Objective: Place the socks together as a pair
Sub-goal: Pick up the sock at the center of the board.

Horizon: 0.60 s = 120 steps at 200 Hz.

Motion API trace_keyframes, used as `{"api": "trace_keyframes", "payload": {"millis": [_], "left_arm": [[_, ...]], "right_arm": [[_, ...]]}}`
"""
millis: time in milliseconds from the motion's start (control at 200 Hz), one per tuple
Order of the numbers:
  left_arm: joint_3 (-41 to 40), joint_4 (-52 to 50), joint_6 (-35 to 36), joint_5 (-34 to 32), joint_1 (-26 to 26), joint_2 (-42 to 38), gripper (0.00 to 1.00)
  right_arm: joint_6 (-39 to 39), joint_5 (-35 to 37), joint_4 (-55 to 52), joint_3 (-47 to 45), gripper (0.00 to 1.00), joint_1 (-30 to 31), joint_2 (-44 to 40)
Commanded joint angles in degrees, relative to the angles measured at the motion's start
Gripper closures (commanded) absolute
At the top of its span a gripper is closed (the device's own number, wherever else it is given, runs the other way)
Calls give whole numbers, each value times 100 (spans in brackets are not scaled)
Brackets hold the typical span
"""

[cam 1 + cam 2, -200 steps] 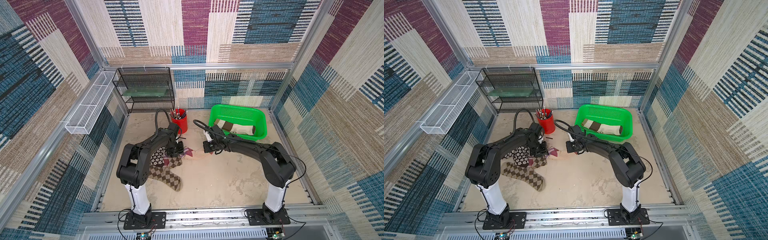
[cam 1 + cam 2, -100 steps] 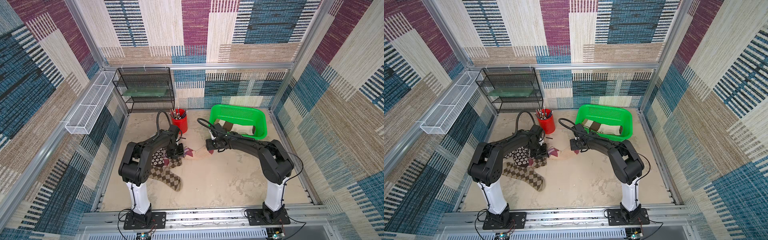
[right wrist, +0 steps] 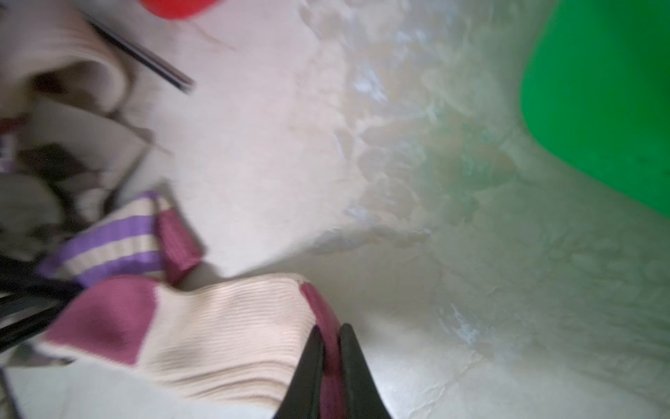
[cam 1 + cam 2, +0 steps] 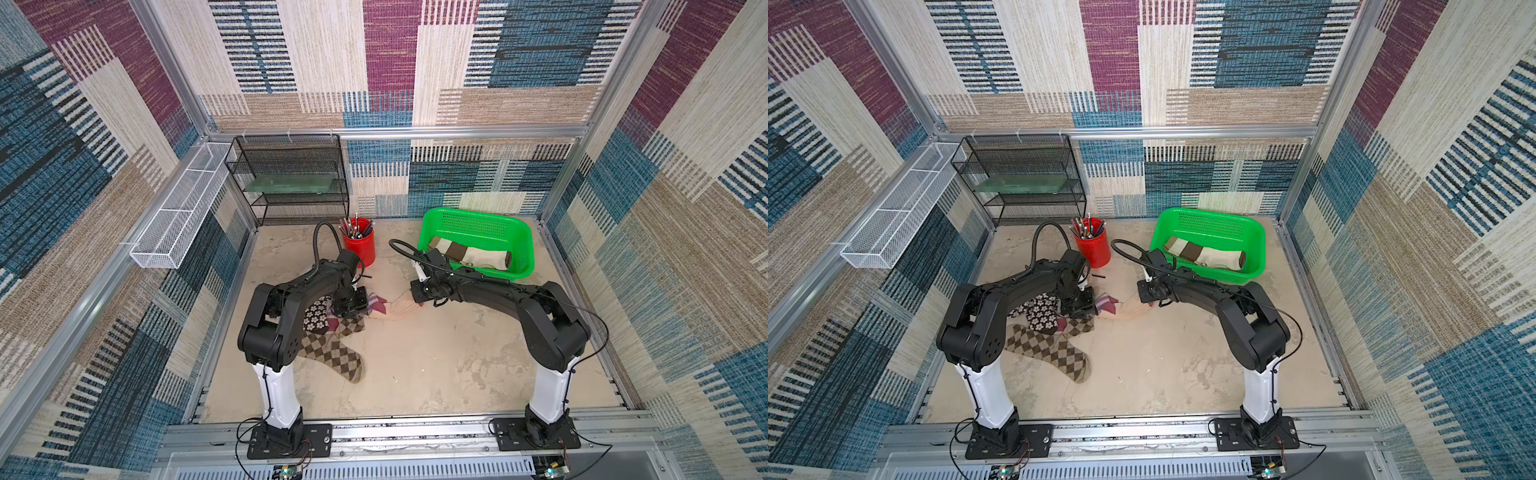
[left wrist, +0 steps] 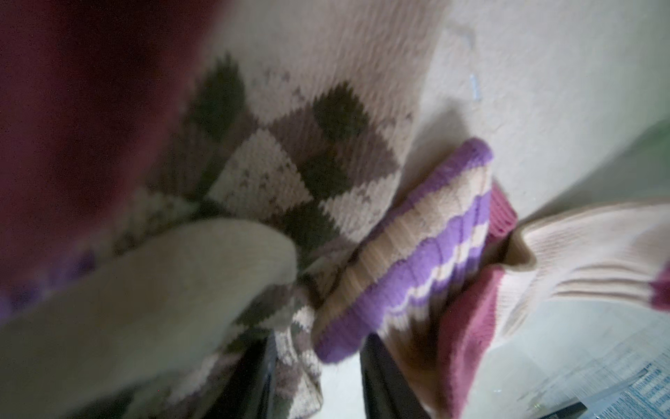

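Observation:
A beige sock with purple stripes (image 4: 398, 308) (image 3: 224, 333) lies stretched on the table between my two grippers. My right gripper (image 3: 329, 328) (image 4: 420, 302) is shut on its maroon toe (image 3: 328, 362). My left gripper (image 4: 351, 306) (image 5: 319, 362) sits on the sock pile, partly open beside the bunched purple-striped cuff (image 5: 406, 268), with a fold of argyle fabric (image 5: 297, 377) between its fingers. In both top views a brown-tan argyle sock (image 4: 336, 357) (image 4: 1054, 351) and a dark flowered sock (image 4: 316, 318) (image 4: 1040, 313) lie partly under the left arm.
A green basket (image 4: 478, 216) at the back right holds cream-brown socks (image 4: 469, 253). A red cup of pens (image 4: 358, 247) stands just behind the left gripper, with a loose pen (image 3: 145, 61) on the table nearby. A black wire shelf (image 4: 291, 183) stands at the back left.
My right jaws opened and then closed again, now on the maroon toe of the beige sock. The left arm has hardly moved.

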Motion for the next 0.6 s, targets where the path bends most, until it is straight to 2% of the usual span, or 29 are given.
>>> {"api": "trace_keyframes", "payload": {"millis": [0,220,361,481,596], "left_arm": [[-107,115,-76,-112,0,159,61],[-202,182,-54,-86,-4,207,61],[-254,188,-75,-37,-4,255,61],[-326,233,-92,-20,0,248,61],[-387,267,-111,-2,-9,248,61]], "right_arm": [[-428,0,75,-265,86,201,-370],[-876,588,264,-1456,87,1068,-1646],[-886,930,322,-1818,88,1727,-2199],[-711,776,552,-2017,87,2105,-2521],[-911,574,1170,-2321,87,2612,-2788]]}}
